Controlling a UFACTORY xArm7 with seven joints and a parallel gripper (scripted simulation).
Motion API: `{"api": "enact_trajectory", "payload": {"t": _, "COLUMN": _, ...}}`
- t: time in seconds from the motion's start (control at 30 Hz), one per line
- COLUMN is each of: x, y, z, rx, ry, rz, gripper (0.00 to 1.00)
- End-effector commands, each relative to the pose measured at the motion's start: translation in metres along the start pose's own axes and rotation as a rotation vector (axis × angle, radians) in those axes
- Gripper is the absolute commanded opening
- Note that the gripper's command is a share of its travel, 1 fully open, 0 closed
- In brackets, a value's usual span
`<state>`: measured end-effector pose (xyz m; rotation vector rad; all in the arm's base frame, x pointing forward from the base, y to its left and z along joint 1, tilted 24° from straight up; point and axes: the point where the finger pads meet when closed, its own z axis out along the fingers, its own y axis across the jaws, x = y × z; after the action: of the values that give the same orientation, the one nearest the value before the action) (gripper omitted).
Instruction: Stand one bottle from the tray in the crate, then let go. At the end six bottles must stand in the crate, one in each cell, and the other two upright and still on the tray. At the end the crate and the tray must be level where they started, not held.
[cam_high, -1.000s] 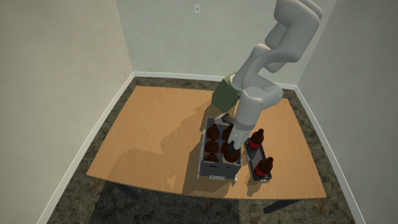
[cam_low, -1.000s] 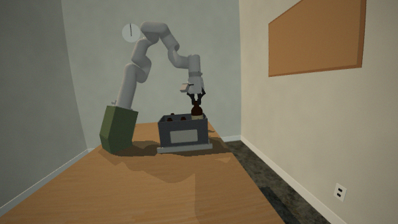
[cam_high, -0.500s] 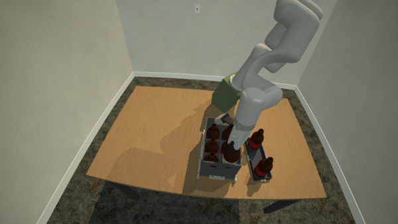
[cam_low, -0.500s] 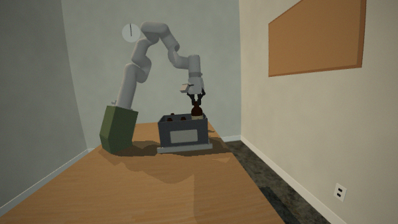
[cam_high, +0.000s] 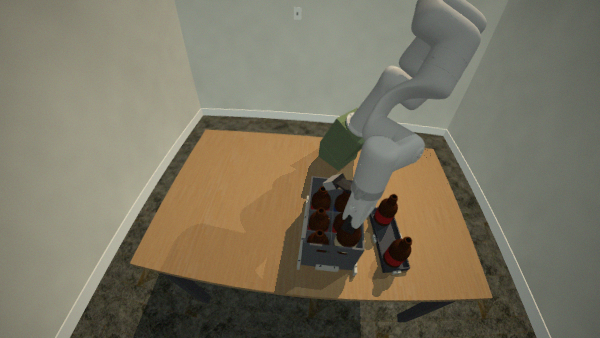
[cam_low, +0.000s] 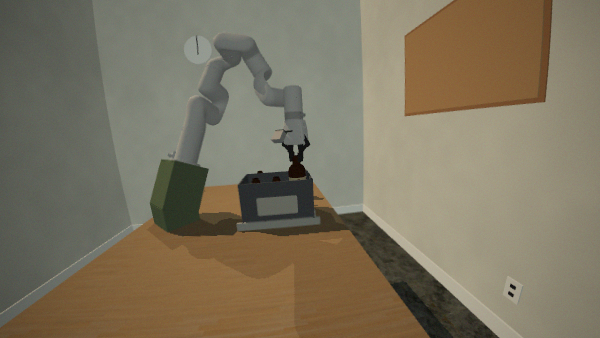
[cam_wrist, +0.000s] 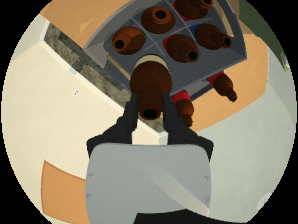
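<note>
No readable txt anywhere. Red bottle labels (cam_high: 385, 216) at tray, 3 o'clock of crate, look blank; pale plate (cam_low: 276, 205) on crate front has no lettering.

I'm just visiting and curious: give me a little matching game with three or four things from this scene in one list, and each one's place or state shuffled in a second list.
Things:
1. the black two-fingered gripper
2. the dark grey six-cell crate
3. the narrow dark grey tray
4. the green block pedestal

Places or states:
A. carries two upright brown bottles with red labels
B. supports the foot of the grey arm
C. closed on the neck of a brown glass bottle
D. holds five bottles, one cell without its own

Pairs: 1-C, 2-D, 3-A, 4-B
</note>
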<state>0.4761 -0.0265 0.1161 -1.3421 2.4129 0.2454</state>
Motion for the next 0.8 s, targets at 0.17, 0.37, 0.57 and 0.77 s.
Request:
{"api": "enact_trajectory", "payload": {"t": 0.17, "x": 0.0, "y": -0.002, "z": 0.009, "rx": 0.004, "ry": -0.001, "rz": 0.0, "gripper": 0.0}}
{"api": "enact_trajectory", "payload": {"t": 0.37, "x": 0.0, "y": -0.002, "z": 0.014, "rx": 0.004, "ry": -0.001, "rz": 0.0, "gripper": 0.0}}
{"api": "enact_trajectory", "payload": {"t": 0.57, "x": 0.0, "y": -0.002, "z": 0.019, "rx": 0.004, "ry": -0.001, "rz": 0.0, "gripper": 0.0}}
{"api": "enact_trajectory", "payload": {"t": 0.77, "x": 0.0, "y": -0.002, "z": 0.023, "rx": 0.004, "ry": -0.001, "rz": 0.0, "gripper": 0.0}}
